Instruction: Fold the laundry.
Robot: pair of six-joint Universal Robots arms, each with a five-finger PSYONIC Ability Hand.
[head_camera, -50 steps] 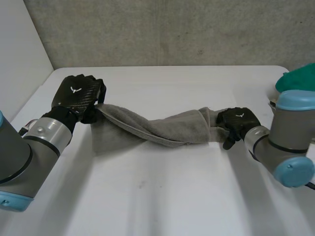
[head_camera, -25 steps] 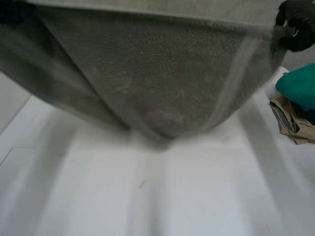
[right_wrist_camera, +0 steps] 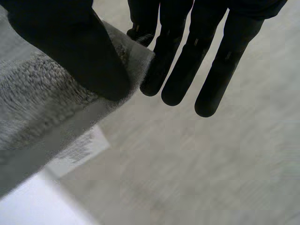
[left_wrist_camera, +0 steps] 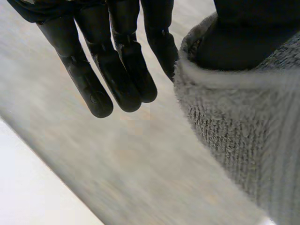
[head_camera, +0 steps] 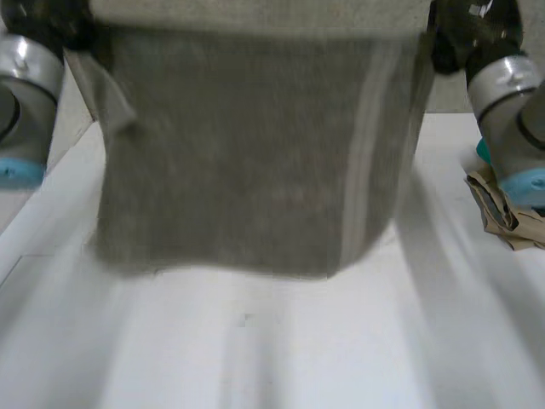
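— Grey towel (head_camera: 255, 153): where is it?

— Up in the air, stretched between both hands and hanging as a broad sheet close in front of the head view. Its lower edge hangs over the middle of the white table (head_camera: 298, 358); the blur hides whether it brushes the surface. A paler stripe runs down it near its right side.

— What is the left hand (head_camera: 38, 17) doing?

— It is at the towel's upper left corner, raised high at the end of the left arm (head_camera: 21, 94). In its wrist view the thumb (left_wrist_camera: 253, 37) is pressed over the thick hemmed edge, with the nearest finger just at the cloth's other side, so the corner is pinched. The other fingers (left_wrist_camera: 112, 79) stick out straight, off the cloth.

— And the right hand (head_camera: 460, 38)?

— Much the same, at the upper right corner, on the right arm (head_camera: 511, 102). Its thumb (right_wrist_camera: 70, 51) clamps the towel's edge against the nearest finger. The remaining fingers (right_wrist_camera: 187, 70) reach out straight beside the cloth, touching nothing. A white label (right_wrist_camera: 77, 150) hangs from the hem just beside the thumb.

— Anything else on the table?

— A crumpled tan cloth (head_camera: 502, 217) at the right edge, beside the right arm's blue cap and apart from the towel.
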